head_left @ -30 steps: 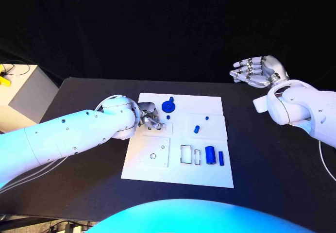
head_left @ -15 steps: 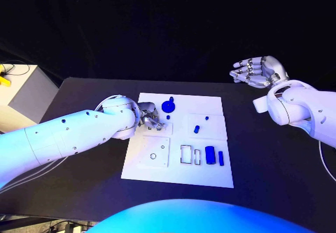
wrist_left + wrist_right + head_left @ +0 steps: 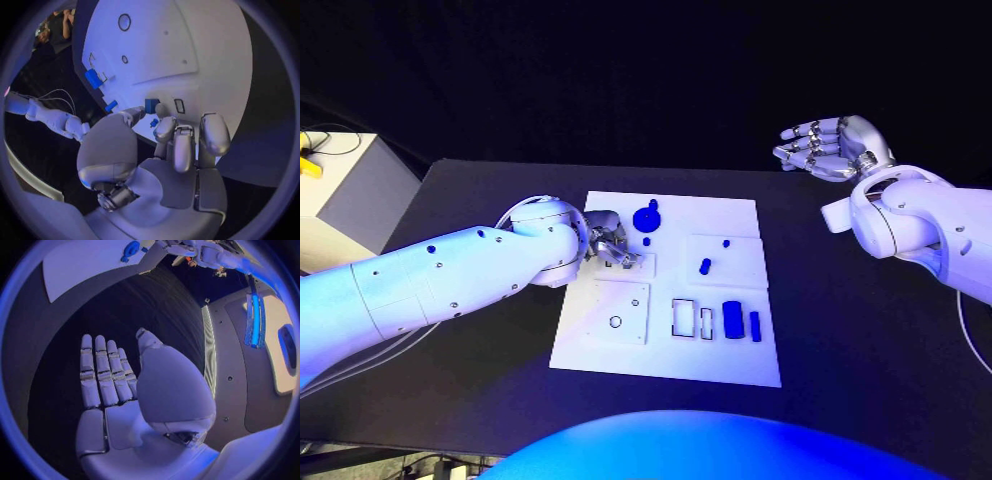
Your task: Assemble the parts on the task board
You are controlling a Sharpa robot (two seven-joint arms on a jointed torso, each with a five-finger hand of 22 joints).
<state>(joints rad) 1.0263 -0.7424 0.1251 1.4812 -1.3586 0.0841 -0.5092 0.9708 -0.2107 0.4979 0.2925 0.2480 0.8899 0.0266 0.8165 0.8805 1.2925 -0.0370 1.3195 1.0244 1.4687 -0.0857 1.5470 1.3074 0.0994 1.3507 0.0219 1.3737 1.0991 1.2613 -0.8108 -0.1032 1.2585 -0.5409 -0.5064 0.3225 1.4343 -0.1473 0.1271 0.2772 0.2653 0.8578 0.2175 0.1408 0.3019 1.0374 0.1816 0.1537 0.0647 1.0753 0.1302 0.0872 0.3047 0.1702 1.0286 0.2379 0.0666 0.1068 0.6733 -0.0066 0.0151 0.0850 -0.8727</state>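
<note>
Grey box (image 3: pixel 351 190) beside black table (image 3: pixel 877 340)

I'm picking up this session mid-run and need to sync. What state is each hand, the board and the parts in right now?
Left hand: down on the task board, fingers at a small blue part; grip unclear.
Right hand: raised off the board, fingers straight, holding nothing.
Task board: flat on the black table.
Round blue part: on the board's far edge, untouched.
Two blue bars: side by side near the board's near edge.
</note>
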